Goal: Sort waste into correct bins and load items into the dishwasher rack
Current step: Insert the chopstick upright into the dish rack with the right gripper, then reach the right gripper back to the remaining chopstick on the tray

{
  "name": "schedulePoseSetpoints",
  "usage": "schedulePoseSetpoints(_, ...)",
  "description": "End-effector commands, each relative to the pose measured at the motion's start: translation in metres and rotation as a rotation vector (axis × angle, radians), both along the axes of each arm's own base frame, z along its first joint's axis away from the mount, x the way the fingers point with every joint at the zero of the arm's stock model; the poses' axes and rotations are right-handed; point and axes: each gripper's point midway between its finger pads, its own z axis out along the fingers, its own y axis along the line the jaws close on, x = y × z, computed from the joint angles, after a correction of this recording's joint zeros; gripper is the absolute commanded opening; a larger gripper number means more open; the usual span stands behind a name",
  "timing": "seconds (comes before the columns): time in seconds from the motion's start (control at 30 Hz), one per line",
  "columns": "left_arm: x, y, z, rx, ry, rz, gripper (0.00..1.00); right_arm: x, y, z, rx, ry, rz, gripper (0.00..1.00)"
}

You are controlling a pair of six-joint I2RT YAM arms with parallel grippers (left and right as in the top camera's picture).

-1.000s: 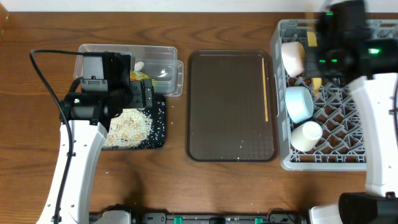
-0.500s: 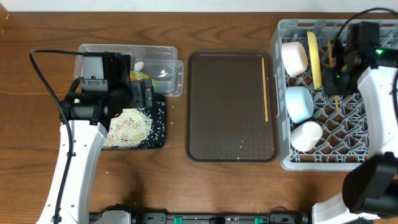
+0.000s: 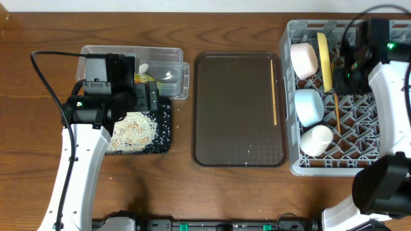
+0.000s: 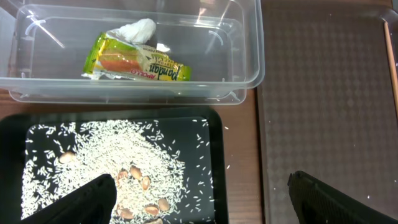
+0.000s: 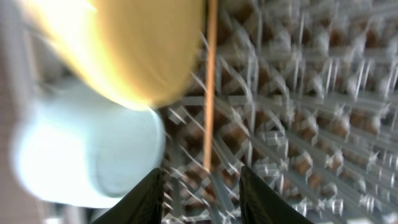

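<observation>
1. Right gripper (image 5: 200, 175) hangs over the rack (image 3: 334, 170), fingers parted, released; the chopstick (image 3: 336, 114) lies on its grid.
2. Left gripper (image 4: 202, 180), spread wide, hovers over the rice tray (image 4: 208, 205).
3. The table (image 3: 225, 192) is brown wood.

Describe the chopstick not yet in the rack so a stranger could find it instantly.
Start at the big dark brown tray in the middle of the table. A thin wooden chopstick lies along its right edge, parallel to that edge. Unlike its twin, which rests inside the grey rack to the right, this one lies on the flat tray.
</observation>
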Motion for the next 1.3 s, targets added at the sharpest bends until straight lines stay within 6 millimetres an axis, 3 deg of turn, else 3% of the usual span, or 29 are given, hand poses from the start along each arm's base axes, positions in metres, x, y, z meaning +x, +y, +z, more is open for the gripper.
schedulePoseSetpoints(0.0,0.004,0.002,0.007,0.007,-0.018,0.003,0.91,0.023,0.056,0.045,0.145,-0.135,0.131,0.4)
schedulePoseSetpoints(0.07,0.004,0.002,0.007,0.007,-0.018,0.003,0.91,0.03,0.096,0.065,0.203,-0.195,0.229,0.44)
schedulePoseSetpoints(0.17,0.004,0.002,0.007,0.007,-0.018,0.003,0.91,0.036,0.149,0.074,0.239,-0.248,0.304,0.43)
schedulePoseSetpoints(0.3,0.004,0.002,0.007,0.007,-0.018,0.003,0.91,0.038,0.209,0.056,0.223,-0.255,0.343,0.44)
schedulePoseSetpoints(0.37,0.004,0.002,0.007,0.007,-0.018,0.003,0.91,0.04,0.219,0.039,0.176,-0.243,0.298,0.46)
schedulePoseSetpoints(0.53,0.004,0.002,0.007,0.007,-0.018,0.003,0.91,0.039,0.226,-0.021,0.047,-0.133,0.166,0.46)
schedulePoseSetpoints(0.67,0.004,0.002,0.007,0.007,-0.018,0.003,0.91,0.033,0.219,-0.069,-0.004,-0.006,0.101,0.46)
schedulePoseSetpoints(0.83,0.004,0.002,0.007,0.007,-0.018,0.003,0.91,0.026,0.205,-0.11,-0.056,0.114,0.055,0.45)
schedulePoseSetpoints(1.1,0.004,0.002,0.007,0.007,-0.018,0.003,0.91,0.026,0.168,-0.125,-0.177,0.147,-0.045,0.45)
schedulePoseSetpoints(1.27,0.004,0.002,0.007,0.007,-0.018,0.003,0.92,0.027,0.159,-0.132,-0.166,0.158,-0.07,0.45)
